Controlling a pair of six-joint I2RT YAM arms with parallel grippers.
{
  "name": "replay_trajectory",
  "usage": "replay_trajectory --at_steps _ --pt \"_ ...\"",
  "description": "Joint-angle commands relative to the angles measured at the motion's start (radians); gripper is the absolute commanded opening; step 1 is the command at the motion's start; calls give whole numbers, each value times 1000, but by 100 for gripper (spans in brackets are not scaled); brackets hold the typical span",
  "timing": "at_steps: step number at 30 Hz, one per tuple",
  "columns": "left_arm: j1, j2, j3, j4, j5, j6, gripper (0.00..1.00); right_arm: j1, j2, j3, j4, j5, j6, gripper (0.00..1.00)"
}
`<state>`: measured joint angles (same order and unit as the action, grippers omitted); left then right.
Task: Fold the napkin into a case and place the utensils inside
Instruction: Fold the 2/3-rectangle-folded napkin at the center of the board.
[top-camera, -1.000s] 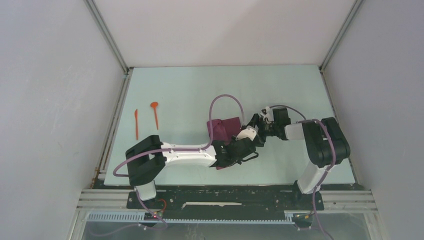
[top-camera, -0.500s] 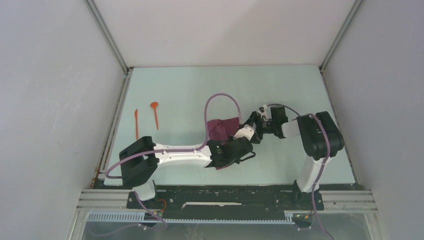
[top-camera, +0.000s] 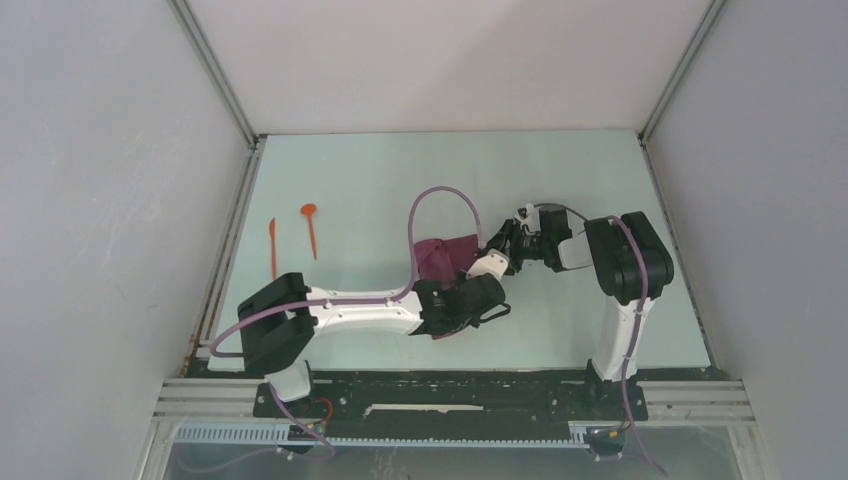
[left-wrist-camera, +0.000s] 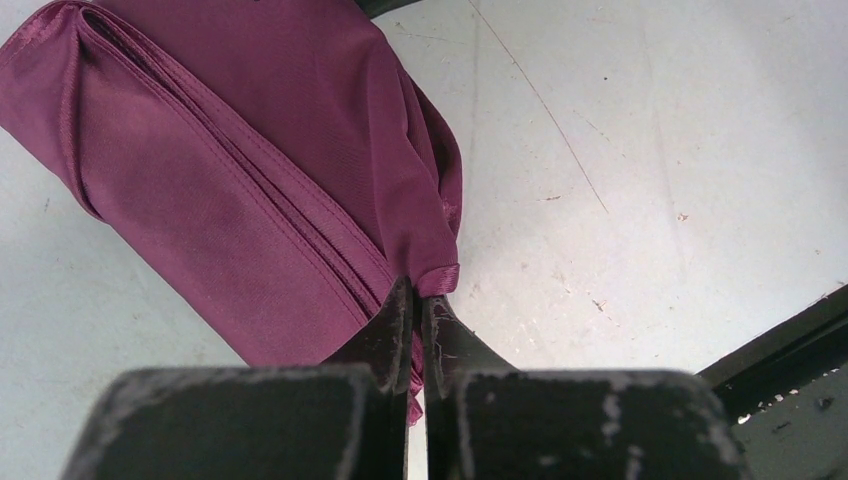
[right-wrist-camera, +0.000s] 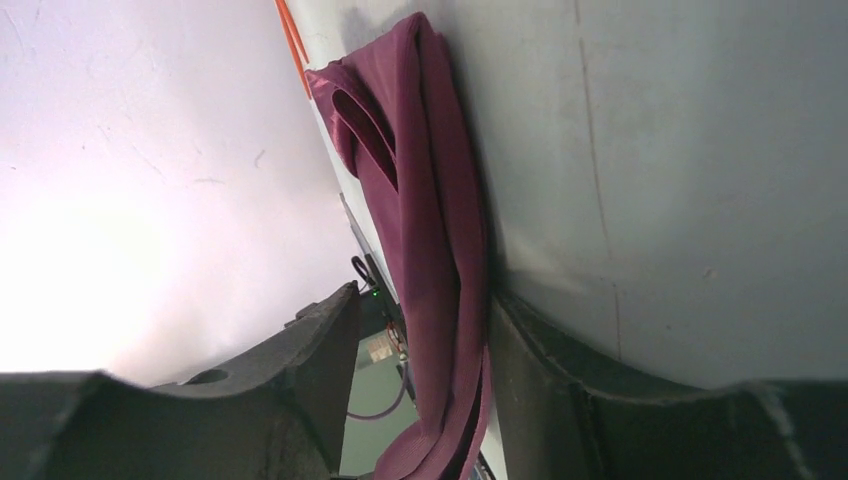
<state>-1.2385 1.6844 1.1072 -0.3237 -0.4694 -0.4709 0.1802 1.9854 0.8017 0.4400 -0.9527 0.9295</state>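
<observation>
The top view is bright and even, with soft light from above. The pale desk (top-camera: 380, 180) shows only faint shadows under the arms (top-camera: 360, 310). In the left wrist view the napkin (left-wrist-camera: 230, 180) is sharp and a little shiny, but the left tool (left-wrist-camera: 415, 300) up close is blurry. In the right wrist view a big white glare fills the left side, and the right tool (right-wrist-camera: 425, 330) looks dark and fuzzy.

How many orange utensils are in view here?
2. Both lie on the table left of the napkin: a straight piece near the left edge, a round-ended piece beside it. Folds could hide more.
</observation>
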Motion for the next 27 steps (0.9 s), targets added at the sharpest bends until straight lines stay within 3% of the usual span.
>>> replay_trajectory --at_steps 1,10,12,14,15,21,27 --pt "4 -53 -20 14 -27 -13 0 -7 34 27 73 21 25 56" --pt "4 -51 -19 14 -9 -16 0 -7 54 41 99 37 28 38" --pt "4 -49 -16 18 2 -12 0 -5 55 40 104 43 26 24" --pt "4 -41 -12 29 28 -1 1 -5 54 40 114 43 26 1" --pt "4 -37 -11 35 48 3 3 -4 53 40 119 46 26 0" --pt "10 -58 -22 59 145 -1 46 7 30 5 207 88 51 0" --pt "136 -277 -147 146 304 -107 63 19 -1 -21 234 136 52 0"
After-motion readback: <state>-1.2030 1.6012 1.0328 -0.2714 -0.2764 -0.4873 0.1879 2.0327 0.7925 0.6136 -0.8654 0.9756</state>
